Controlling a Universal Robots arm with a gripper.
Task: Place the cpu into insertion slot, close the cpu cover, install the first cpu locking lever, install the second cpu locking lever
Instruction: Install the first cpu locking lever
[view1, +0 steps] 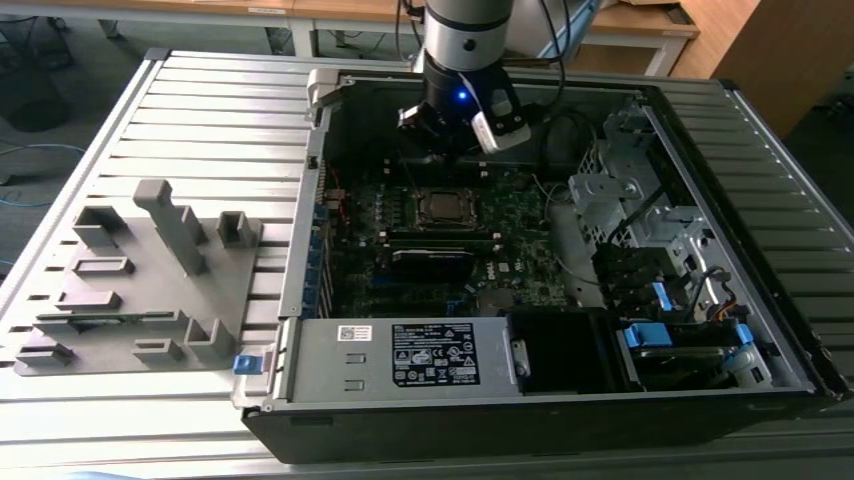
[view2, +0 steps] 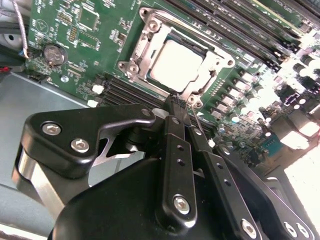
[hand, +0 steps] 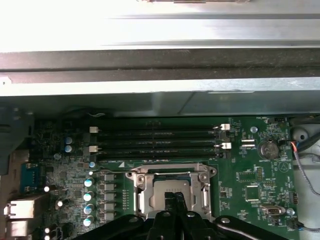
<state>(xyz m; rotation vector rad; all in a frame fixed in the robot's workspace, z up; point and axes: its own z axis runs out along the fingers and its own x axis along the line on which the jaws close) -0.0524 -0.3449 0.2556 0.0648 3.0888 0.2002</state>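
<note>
One pincer (view2: 179, 102), clenched, sits at the cover's (view2: 142, 47) lower edge mid-frame, cpu (view2: 176, 64) seated beneath; a slow, straight push probably serves best

The cpu (view2: 176, 64) lies in the slot (view2: 196, 46), the cover (view2: 141, 50) down around it, on the board (view1: 514, 215) inside the case (view1: 534, 420). The gripper (view2: 177, 105) hangs just over the slot's edge. A rack (view1: 134, 290) sits on the table (view1: 214, 110), at the exterior view's left of the case.

The cpu (view2: 176, 64) lies in the insertion slot (view2: 192, 46), cpu cover (view2: 137, 52) flat around it; the gripper (view2: 179, 102), fingertips pressed together, sits just beside that slot.
</note>
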